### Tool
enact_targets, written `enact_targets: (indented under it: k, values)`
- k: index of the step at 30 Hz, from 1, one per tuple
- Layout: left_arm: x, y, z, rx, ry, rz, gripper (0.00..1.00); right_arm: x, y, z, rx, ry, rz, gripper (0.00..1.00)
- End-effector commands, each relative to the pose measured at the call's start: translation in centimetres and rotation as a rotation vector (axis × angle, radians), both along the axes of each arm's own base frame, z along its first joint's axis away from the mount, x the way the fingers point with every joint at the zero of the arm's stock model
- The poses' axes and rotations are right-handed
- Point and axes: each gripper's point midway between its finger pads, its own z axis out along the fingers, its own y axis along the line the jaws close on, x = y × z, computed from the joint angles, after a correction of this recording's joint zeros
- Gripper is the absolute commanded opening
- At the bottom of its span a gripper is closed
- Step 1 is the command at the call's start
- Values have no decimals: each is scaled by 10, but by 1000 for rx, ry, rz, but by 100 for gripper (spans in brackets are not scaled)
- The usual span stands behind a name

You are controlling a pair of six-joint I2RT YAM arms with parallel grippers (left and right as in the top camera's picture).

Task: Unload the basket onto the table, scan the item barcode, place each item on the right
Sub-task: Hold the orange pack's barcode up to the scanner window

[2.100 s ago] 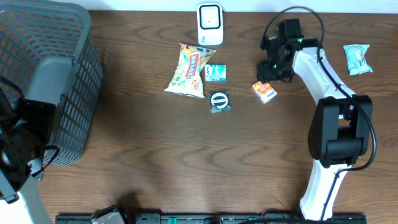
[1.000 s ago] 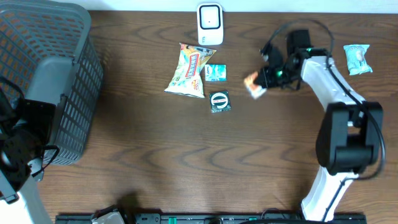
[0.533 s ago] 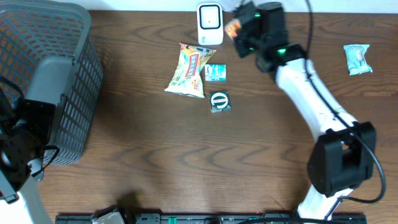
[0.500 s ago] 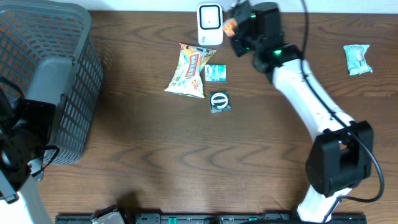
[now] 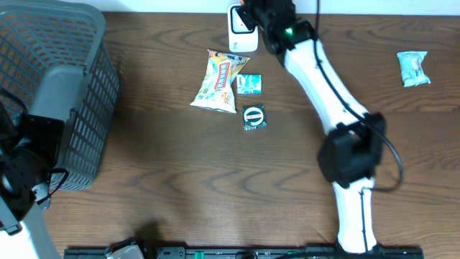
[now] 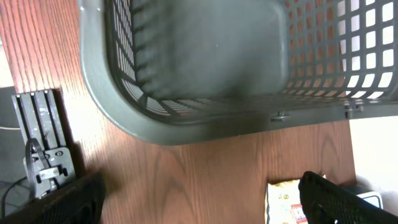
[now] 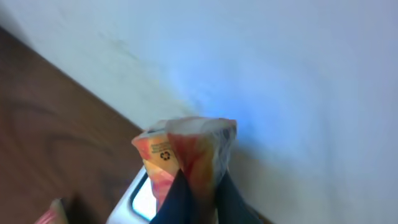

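Scanning step: my right gripper (image 7: 198, 186), pinched on the orange packet (image 7: 186, 146), holds it at the white scanner (image 5: 236, 32); left gripper (image 6: 199, 199) hangs wide open. Next, I judge, the packet needs turning until the scanner reads it.

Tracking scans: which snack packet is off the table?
The orange packet, pinched in the right tool at the scanner. The yellow bag, teal packet, dark packet and pale green packet lie on the table.

The packet (image 7: 186, 152) is orange and white. The basket (image 5: 93, 108) is grey mesh; the table (image 5: 215, 187) is brown wood grain.
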Motion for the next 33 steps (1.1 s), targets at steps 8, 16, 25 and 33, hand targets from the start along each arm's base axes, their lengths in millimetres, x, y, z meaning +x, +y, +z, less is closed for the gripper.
enact_targets:
  k: [8, 16, 25, 33]
  values:
    - [-10, -2, -4, -10, 39, 14, 97, 41, 1, -84, -443, -100, 58, 1]
    - [-10, -2, -4, -10, 39, 15, 98, 41, -1, -88, -450, -88, 55, 1]
    - [-10, -2, -4, -10, 39, 14, 97, 41, -10, -77, -350, -64, -3, 1]
    - [-10, -2, -4, -10, 39, 14, 98, 44, -82, -11, -144, -39, -192, 1]
